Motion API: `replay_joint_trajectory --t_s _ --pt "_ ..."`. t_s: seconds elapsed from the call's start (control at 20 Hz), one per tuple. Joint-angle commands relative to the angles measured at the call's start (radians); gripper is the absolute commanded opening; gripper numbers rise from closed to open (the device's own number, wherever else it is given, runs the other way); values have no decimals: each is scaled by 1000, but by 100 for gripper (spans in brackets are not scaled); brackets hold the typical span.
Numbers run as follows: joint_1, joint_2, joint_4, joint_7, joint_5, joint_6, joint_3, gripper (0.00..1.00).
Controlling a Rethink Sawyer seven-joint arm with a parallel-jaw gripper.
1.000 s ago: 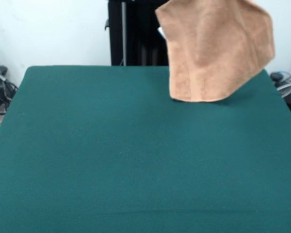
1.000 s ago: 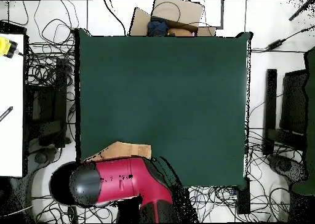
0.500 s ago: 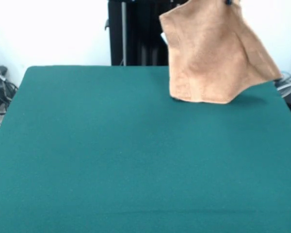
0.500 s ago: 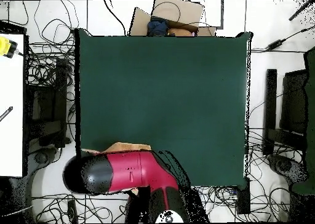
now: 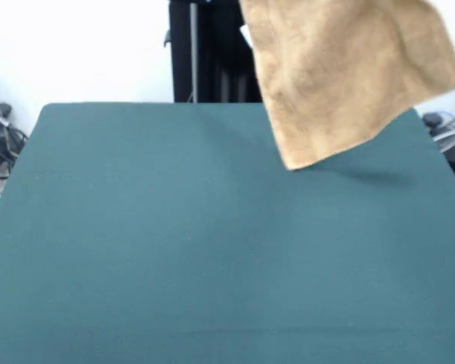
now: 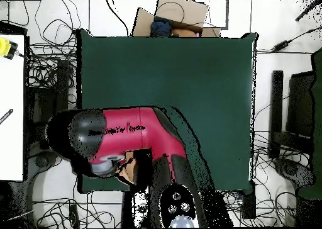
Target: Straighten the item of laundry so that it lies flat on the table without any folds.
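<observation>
One towel (image 5: 341,76), light orange-tan terry cloth, hung in the air above one large table (image 5: 174,250) covered in dark green cloth. There was one robot arm (image 6: 129,135), red and black.

In the front view, the towel filled the upper right of the picture and ran off the top edge, so whatever held it was out of sight there. It hung loosely rumpled, not flat. Its lowest corner pointed down over the far right part of the table, with a soft shadow on the green cloth just beneath and to the right of that corner. The corner appeared to be clear of the tabletop. A small pale patch (image 5: 245,33), possibly a tag, showed at the towel's upper left edge.

In the overhead view, the arm's bulky red and black body lay across the lower left part of the table, reaching past the table's left edge. Only a small tan scrap of the towel (image 6: 129,170) showed beneath it, near the table's bottom edge. The gripper's fingers were closed, pinching the cloth.

The rest of the green surface was bare: the whole near half and the left side in the front view were open. Around the table, tangled cables (image 6: 47,69) covered the floor. One cardboard box (image 6: 173,16) sat just beyond the table's top edge in the overhead view.
</observation>
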Motion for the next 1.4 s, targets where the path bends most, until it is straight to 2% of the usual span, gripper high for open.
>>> replay_joint_trajectory --t_s 0.05,0.15,0.3,0.4,0.5,0.7,0.8,1.0,1.2,1.4 --pt "-1 77 -381 179 12 262 101 0" --pt "3 126 -414 139 -13 206 98 0" --pt "-3 259 -481 37 -58 101 106 0" --pt "-7 336 -540 -31 -89 76 118 0" --pt "-10 362 -557 -59 -95 71 120 0" --pt "-4 353 -554 -24 -75 69 111 0" --pt "8 373 -600 -18 -70 109 117 0" --pt "90 511 -903 -18 -109 328 177 0" --pt "167 565 -1148 82 -134 559 212 0" --pt "197 564 -1249 160 -138 708 223 0"
